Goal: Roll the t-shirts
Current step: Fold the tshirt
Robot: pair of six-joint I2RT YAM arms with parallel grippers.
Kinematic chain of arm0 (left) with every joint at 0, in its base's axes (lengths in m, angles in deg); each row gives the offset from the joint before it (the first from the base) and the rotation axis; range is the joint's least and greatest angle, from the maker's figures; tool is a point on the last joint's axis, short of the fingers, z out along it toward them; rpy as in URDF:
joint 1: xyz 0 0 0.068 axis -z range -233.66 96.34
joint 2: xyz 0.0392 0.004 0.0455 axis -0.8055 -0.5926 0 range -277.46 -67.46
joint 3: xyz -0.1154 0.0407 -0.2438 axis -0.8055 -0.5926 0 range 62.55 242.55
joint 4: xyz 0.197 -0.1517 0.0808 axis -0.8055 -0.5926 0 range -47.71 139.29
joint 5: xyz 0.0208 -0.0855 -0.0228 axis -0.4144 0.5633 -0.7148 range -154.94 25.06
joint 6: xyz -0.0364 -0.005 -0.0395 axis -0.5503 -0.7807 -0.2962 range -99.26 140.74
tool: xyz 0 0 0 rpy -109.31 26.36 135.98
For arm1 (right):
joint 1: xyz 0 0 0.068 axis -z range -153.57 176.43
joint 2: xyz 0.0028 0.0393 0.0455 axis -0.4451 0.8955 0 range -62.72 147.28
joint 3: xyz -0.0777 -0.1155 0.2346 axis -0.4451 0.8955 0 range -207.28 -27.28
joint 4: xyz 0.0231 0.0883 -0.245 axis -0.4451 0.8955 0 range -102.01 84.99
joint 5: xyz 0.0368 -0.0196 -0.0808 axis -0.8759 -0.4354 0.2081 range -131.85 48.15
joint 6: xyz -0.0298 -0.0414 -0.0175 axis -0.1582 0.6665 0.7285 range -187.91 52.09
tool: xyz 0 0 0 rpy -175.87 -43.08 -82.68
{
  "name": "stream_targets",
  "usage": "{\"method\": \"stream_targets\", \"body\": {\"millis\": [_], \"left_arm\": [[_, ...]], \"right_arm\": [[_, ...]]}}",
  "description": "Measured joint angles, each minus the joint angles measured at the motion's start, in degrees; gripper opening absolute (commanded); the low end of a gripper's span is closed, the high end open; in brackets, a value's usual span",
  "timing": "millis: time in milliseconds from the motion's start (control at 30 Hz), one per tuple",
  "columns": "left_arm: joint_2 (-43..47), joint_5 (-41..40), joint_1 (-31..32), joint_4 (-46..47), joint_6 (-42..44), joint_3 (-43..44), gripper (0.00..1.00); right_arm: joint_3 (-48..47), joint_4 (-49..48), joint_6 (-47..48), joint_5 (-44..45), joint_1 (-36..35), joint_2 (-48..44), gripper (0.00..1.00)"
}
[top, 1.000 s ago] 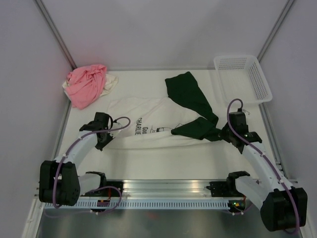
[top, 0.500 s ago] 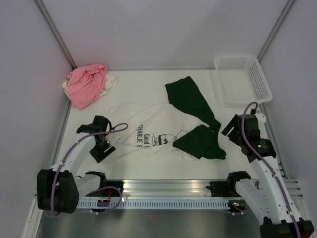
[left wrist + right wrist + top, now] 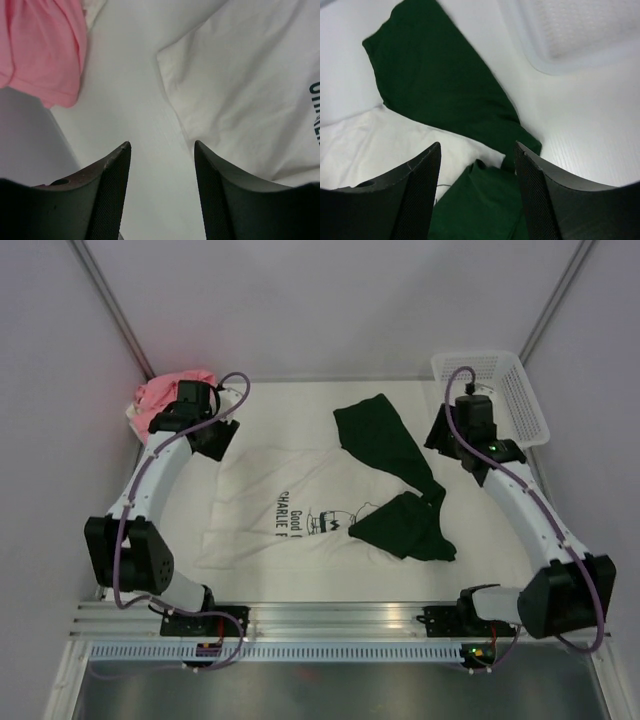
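A cream-white cotton t-shirt with a black cartoon and lettering [image 3: 255, 535] is spread flat, print upward, across the middle of the white table [image 3: 290, 405]. It is judged to be laid out this way so that it can be rolled. Its right side is overlapped by a plain dark green t-shirt [image 3: 380, 435], which is folded back on itself. The roll would probably be obstructed until that garment is cleared.

A crumpled pink t-shirt [image 3: 45, 45] is heaped in the far left corner, apparently set aside for later. A pale scrap beside it may be a plain cream t-shirt [image 3: 94, 6], though too little is seen to be sure. A white plastic mesh basket [image 3: 480, 356] stands at the far right, well apart from the spread shirt.

The left gripper [image 3: 161, 145] is held over bare table just beside the cream shirt's far left corner, its jaws parted and nothing held between them. The right gripper [image 3: 477, 150] is held above the green cloth where it crosses the cream shirt. Its jaws are likewise apart and empty, as if placed for a fresh pinch.
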Motion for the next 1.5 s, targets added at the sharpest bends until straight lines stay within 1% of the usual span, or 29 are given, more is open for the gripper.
{"method": "stream_targets", "body": {"millis": [100,233,333,400,433,500,667,767,900,967,1067,1100,1133,1167,1200,1367,1400,1500], "left_arm": [[-8.5,0.79,-0.02,3.02,-2.91,1.95,0.6],[-19.39,-0.15,-0.85,6.08,-5.7,4.46,0.58],[-24.35,-0.15,-3.19,6.99,-7.43,6.93,0.59],[-26.12,0.09,-4.94,7.87,-8.2,8.26,0.62],[-27.02,0.2,-5.84,8.52,-8.52,8.83,0.63],[-27.98,0.94,-7.13,9.46,-8.9,9.14,0.64],[-31.06,5.01,-7.13,10.64,-9.57,9.42,0.66],[-32.94,7.41,-6.8,10.84,-9.92,9.42,0.65],[-34.49,9.09,-6.71,10.95,-10.19,9.68,0.61],[-35.32,9.29,-6.71,11.15,-10.23,9.88,0.59],[-36.35,10.05,-6.71,11.15,-10.29,9.88,0.52],[-36.52,10.45,-6.71,11.15,-10.34,9.94,0.42],[-36.54,10.78,-6.75,11.1,-10.51,10.03,0.32],[-36.59,10.99,-6.75,11.13,-10.82,10.16,0.19],[-36.61,11.3,-6.73,11.15,-11.13,10.25,0.03],[-36.57,11.89,-6.71,11.28,-11.23,10.36,0.02],[-36.5,11.89,-6.71,11.43,-11.23,10.25,0.02],[-34.23,11.8,-6.73,13.05,-11.21,7.52,0.02]], "right_arm": [[-5.46,-2.4,3.13,-0.17,-2.6,11.21,0.67],[-13.68,-5.77,6.16,-0.61,-4.39,24.52,0.67],[-20.31,-7.37,7.61,-0.83,-4.42,33.24,0.67],[-26.4,-7.41,8.55,-1.03,-4.44,40.19,0.68],[-31.12,-6.93,9.11,-1.03,-4.44,45.11,0.7],[-36.06,-6.86,9.66,-0.79,-4.44,50.69,0.71],[-47.19,-4.81,10.84,-0.13,-4.42,64.76,0.74],[-51.49,-3.74,11.76,1.57,-4.44,70.14,0.75],[-55.56,-3.34,12.48,2.01,-4.59,72.89,0.73],[-57.07,-3.23,12.61,1.75,-4.5,73.85,0.69],[-57.4,-3.5,12.76,1.38,-4.33,74.1,0.61],[-57.4,-3.56,12.76,1.22,-4.24,74.1,0.56],[-57.4,-3.65,12.72,1.07,-4.2,74.1,0.43],[-57.37,-3.72,12.87,0.81,-4.15,74.1,0.37],[-57.33,-3.85,12.7,0.55,-4.09,74.12,0.29],[-54.77,-5.9,11.72,-2.01,-3.8,72.74,0.08],[-53.48,-6.34,11.65,-2.56,-3.8,72.02,0.01],[-47.63,-6.88,11.47,-3.98,-3.78,68.17,0.0]]}}
